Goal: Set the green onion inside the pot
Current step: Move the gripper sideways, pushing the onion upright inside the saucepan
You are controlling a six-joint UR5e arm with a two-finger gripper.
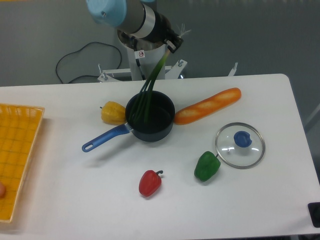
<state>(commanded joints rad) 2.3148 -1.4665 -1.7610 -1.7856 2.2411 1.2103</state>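
Our gripper (171,43) sits high above the back of the table, closed on the pale end of the onion (150,87); the whitish root tip pokes out past the fingers at the upper right. We cannot make out the finger gap itself, but the stalk hangs from it, so we judge the grasp firm.

From the grip the onion runs down and to the left at a slant, and its dark green leaves fan out and dip into the pot (150,120). The leaf tips look to be inside the rim, near the left half of the dark interior; whether they touch the bottom we cannot tell.

We judge the onion light and limp: the leaves will bend and splay rather than stand, while the pale end is firmer and better suited to being pinched. It is longer than the pot is wide, so we expect it to lean on the rim or fold when let go, and to tip out if released too high.

Just beside the pot lie a yellow pepper (113,112) on its left and a baguette (207,106) on its right. Nearer the front are a glass lid (240,145), a green pepper (207,166) and a red pepper (150,183). A yellow basket (17,145) sits at the far left edge.
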